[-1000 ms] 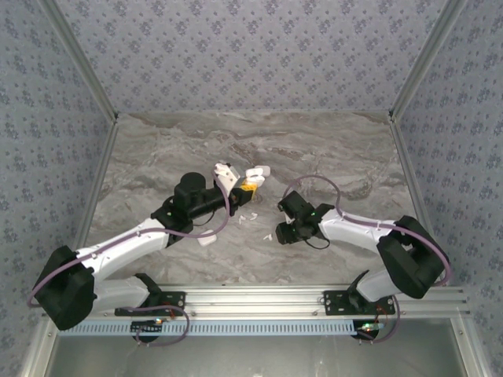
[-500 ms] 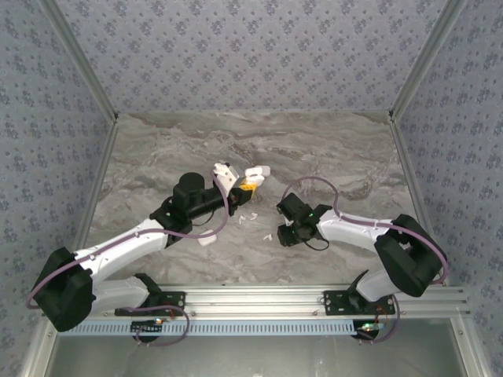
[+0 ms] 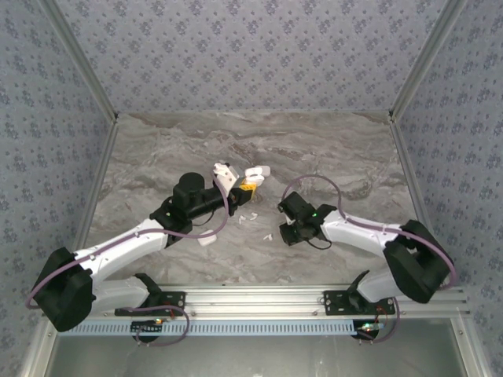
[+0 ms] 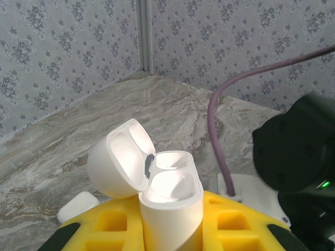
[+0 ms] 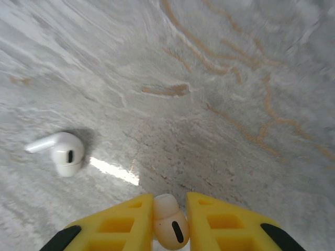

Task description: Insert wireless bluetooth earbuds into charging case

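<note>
My left gripper is shut on a white charging case, held upright above the marble table with its lid flipped open to the left. In the top view the case sits at the left gripper's tip, mid-table. My right gripper is shut on a white earbud, pinched between the yellow fingers just above the tabletop. A second white earbud lies on the table to the left of it, also seen as a white speck between the two grippers.
The right arm's black wrist and purple cable stand close to the right of the case. A small white rounded object lies on the table beside the left fingers. Patterned walls enclose the marble table.
The right gripper's jaws have closed onto the earbud at the table. The right arm shifted slightly. The left arm and the open case have stayed put.
</note>
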Controlling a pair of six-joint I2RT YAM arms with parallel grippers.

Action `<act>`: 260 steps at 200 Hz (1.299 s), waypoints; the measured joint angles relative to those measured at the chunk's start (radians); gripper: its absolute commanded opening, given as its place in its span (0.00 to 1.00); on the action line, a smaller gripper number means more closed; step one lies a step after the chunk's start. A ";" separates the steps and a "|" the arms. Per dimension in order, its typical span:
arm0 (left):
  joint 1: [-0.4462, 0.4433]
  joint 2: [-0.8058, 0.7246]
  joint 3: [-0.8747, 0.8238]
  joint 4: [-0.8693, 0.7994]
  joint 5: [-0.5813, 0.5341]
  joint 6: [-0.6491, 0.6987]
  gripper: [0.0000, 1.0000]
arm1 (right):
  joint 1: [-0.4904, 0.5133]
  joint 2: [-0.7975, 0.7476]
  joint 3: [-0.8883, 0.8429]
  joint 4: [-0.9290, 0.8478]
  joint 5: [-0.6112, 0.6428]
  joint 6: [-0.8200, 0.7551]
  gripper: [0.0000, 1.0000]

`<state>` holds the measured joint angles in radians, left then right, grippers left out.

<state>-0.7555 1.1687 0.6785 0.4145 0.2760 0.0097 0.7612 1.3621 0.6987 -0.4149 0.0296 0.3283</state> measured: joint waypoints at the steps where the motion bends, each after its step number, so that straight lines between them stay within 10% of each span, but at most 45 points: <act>1: 0.000 0.000 0.000 0.000 0.000 0.000 0.00 | 0.000 -0.003 0.000 0.000 0.000 -0.002 0.23; 116: 0.000 0.019 0.000 0.003 0.190 -0.083 0.00 | -0.026 -0.333 0.241 -0.034 0.108 -0.514 0.23; 260: 0.000 0.084 0.027 0.002 0.364 -0.116 0.00 | 0.051 -0.351 0.320 0.026 0.053 -0.876 0.24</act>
<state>-0.7555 1.2522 0.7052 0.4164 0.6399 -0.1062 0.8120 1.0107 1.0183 -0.3889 0.0822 -0.5476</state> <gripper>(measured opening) 0.206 0.240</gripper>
